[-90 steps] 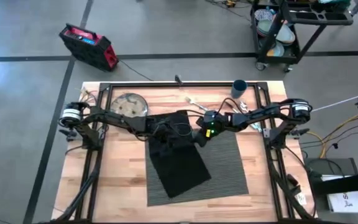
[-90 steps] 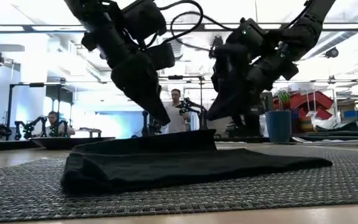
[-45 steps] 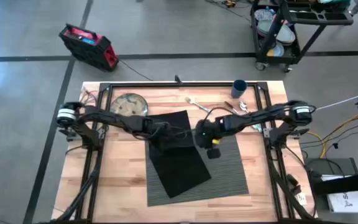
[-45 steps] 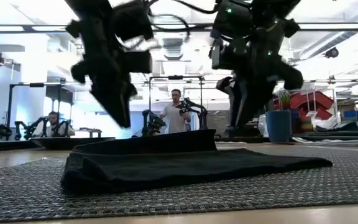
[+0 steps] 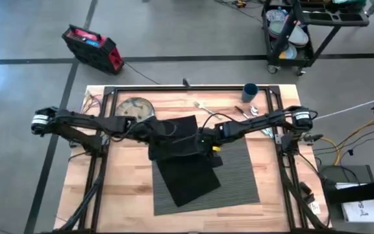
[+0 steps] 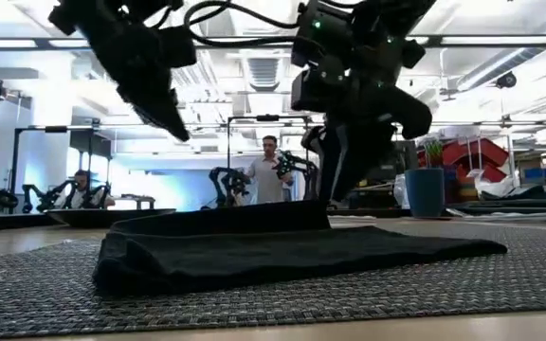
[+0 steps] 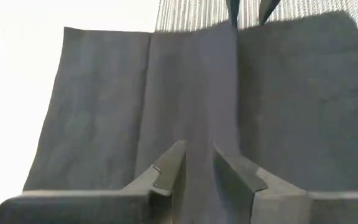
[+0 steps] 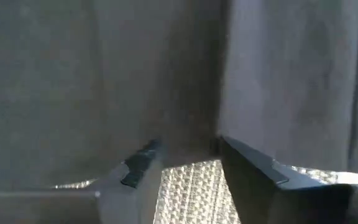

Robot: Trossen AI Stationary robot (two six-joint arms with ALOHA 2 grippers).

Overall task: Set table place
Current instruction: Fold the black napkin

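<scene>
The table place is only partly laid: a dark grey ribbed placemat lies in the middle of the light wooden plank table, and a folded black cloth napkin rests askew across the mat's left part, its far end spilling onto the bare wood. At the far edge of the table sit a round silvery plate, a dark blue cup and some cutlery, all well apart from the mat.

The left gripper hangs above the napkin, fingers a narrow gap apart and holding nothing. The right gripper is down at the napkin's right edge by the mat, its fingers parted with the edge of the cloth between them; whether they grip it I cannot tell.

Around the table is grey floor with a red case and a black cart. Beyond, the low view shows a bright workroom with two people near other arms.
</scene>
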